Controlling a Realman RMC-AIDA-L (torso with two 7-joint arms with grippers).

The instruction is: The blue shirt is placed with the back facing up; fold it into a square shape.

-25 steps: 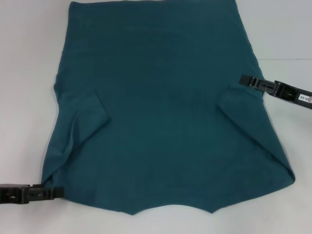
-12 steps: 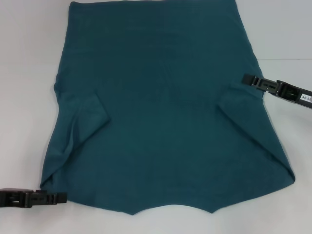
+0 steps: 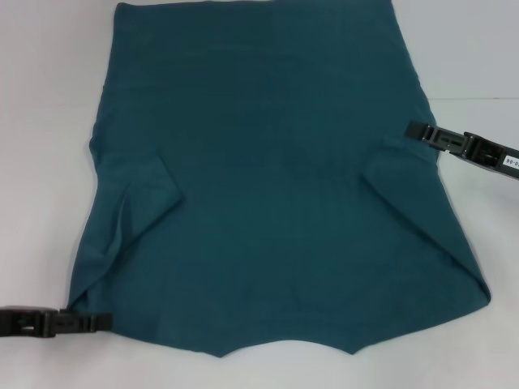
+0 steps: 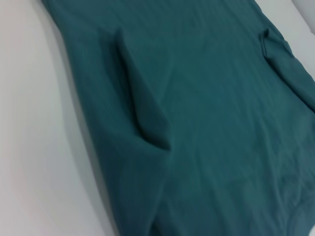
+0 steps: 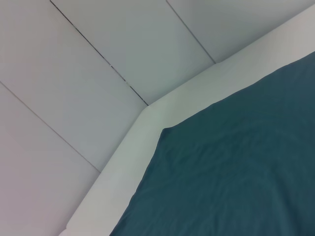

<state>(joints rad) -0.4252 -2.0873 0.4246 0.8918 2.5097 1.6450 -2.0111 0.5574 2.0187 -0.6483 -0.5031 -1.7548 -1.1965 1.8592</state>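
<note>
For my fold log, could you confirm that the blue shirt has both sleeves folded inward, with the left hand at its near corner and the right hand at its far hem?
Not quite: the right hand is at the side edge of the blue shirt, beside the folded-in sleeve, not at the far hem. The head view shows this. Both sleeves are folded inward, and the left hand is at the near corner.

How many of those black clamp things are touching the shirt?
2. The left gripper sits at the blue shirt's near left corner; the right gripper sits at its right edge, farther up. Actual contact can't be confirmed.
</note>
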